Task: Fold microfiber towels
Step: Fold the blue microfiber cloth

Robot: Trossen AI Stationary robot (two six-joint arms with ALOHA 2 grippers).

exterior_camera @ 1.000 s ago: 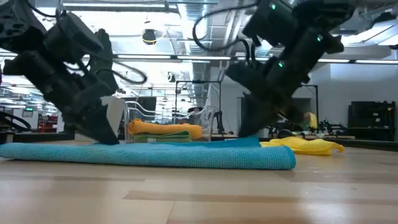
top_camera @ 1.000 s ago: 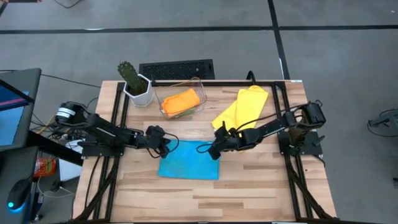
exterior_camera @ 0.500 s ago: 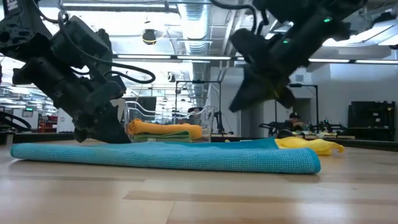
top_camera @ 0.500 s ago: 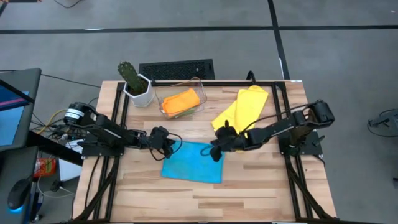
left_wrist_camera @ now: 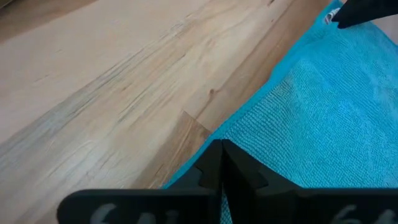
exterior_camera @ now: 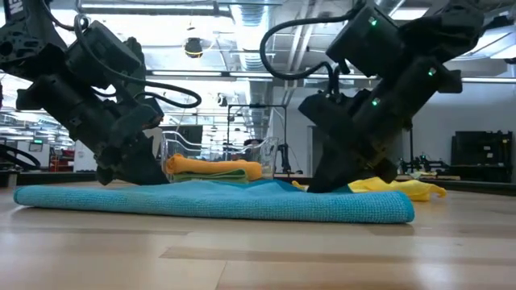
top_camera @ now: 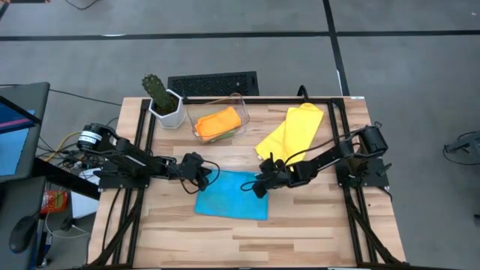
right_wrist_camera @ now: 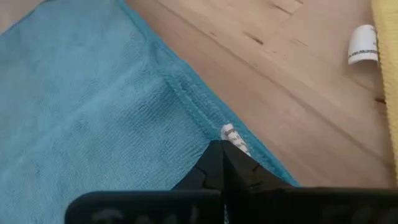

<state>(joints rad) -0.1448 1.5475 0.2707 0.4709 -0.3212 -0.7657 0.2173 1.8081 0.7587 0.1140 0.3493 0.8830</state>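
A light blue towel (top_camera: 229, 199) lies flat on the table as a folded rectangle. My left gripper (top_camera: 208, 178) is shut and its tips are down at the towel's far left corner. My right gripper (top_camera: 257, 189) is shut and down at the far right corner, beside a small white tag (right_wrist_camera: 230, 133). A yellow towel (top_camera: 292, 129) lies spread at the far right. An orange towel (top_camera: 219, 120) rests on a green one inside a clear bin (top_camera: 196, 112). My left gripper rests its shut fingertips on the towel's far left edge (left_wrist_camera: 249, 134), slanting down from the table's left. The towel lies flat under them. Whether cloth is caught between the fingers I cannot tell. My right gripper sets its shut fingertips on the hem (right_wrist_camera: 200, 118) at the towel's far right corner, next to the white tag, slanting down from the table's right. The cloth rises in a small bump (exterior_camera: 278, 184) beside them and lies flat elsewhere.
A potted cactus (top_camera: 161, 97) stands at the far left corner and a black grille (top_camera: 212, 82) lies behind the bin. Bare wood stretches along the near half of the table (top_camera: 247, 240). A loose white tag (right_wrist_camera: 362, 45) lies by the yellow towel.
The light blue towel has slid a little toward the table's right edge and turned slightly, with my left gripper's tips staying on its far left corner. My right gripper rose clear of the towel, then came back down onto its far right corner.
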